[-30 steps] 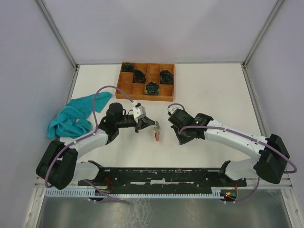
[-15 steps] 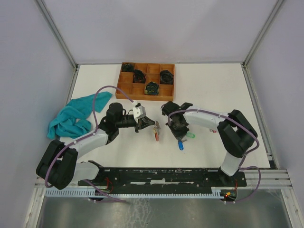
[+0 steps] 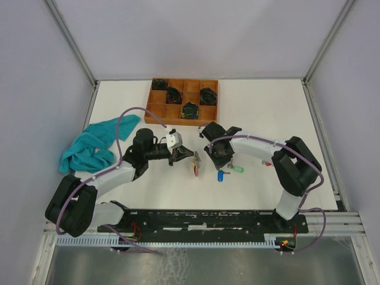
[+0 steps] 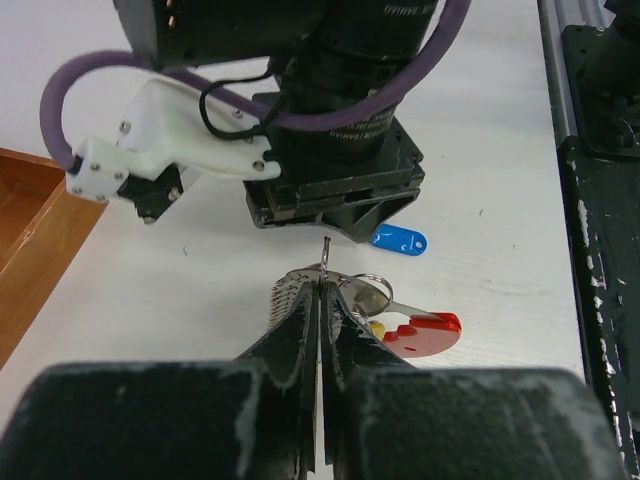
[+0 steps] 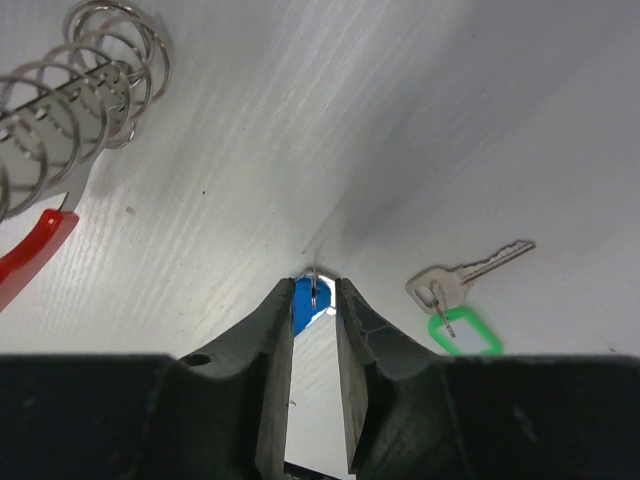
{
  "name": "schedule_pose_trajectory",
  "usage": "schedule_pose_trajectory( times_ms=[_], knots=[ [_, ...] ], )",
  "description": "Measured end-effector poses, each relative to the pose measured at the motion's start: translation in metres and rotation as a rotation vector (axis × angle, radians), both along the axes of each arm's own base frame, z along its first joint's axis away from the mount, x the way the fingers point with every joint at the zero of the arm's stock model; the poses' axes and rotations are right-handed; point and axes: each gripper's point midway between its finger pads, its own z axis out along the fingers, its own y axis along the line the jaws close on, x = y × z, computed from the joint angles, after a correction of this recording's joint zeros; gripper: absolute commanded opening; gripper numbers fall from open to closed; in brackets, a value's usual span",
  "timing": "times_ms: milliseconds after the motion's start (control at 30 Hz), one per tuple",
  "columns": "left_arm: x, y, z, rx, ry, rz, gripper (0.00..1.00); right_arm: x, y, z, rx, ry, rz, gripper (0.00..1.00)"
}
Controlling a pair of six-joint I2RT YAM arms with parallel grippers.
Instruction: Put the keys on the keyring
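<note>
- Our left gripper [image 4: 320, 290] is clenched on the keyring [image 4: 368, 288] and holds it out at mid-table toward the right arm. The ring's red tag [image 4: 425, 335] hangs on the near side.
- Our right gripper [image 5: 313, 292] stands just right of the ring with its jaws slightly parted. The blue-tagged key [image 3: 220, 176] shows in the gap at the fingertips, and we see no pinch on it.
- From above, that key lies on the table just near of the right fingertips. Its length seems to run left-to-right, with the tag at the left end.
- The green-tagged key [image 5: 460, 290] lies flat just right of it, not touching.
- We judge the right arm much the nearer to both keys, and the ring lies to their left.
</note>
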Motion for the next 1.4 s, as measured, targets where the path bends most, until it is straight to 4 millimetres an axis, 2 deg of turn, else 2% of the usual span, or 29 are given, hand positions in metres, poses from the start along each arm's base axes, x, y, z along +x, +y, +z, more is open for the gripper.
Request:
schedule_pose_trajectory(
  times_ms=[200, 267, 533, 833, 1400],
  knots=[
    [0.000, 0.000, 0.000, 0.000, 0.000, -0.001, 0.03, 0.000, -0.002, 0.026, 0.077, -0.093, -0.030, 0.33],
    [0.000, 0.000, 0.000, 0.000, 0.000, -0.002, 0.03, 0.000, -0.003, 0.029, 0.096, -0.115, -0.042, 0.32],
    [-0.001, -0.001, 0.000, 0.000, 0.000, -0.005, 0.03, -0.014, -0.016, 0.005, 0.104, -0.126, -0.086, 0.29],
    [-0.001, -0.001, 0.000, 0.000, 0.000, -0.005, 0.03, -0.007, -0.006, 0.008, 0.141, -0.162, -0.092, 0.27],
    [-0.002, -0.001, 0.000, 0.000, 0.000, -0.006, 0.03, -0.008, -0.010, 0.003, 0.118, -0.153, -0.159, 0.32]
  ],
)
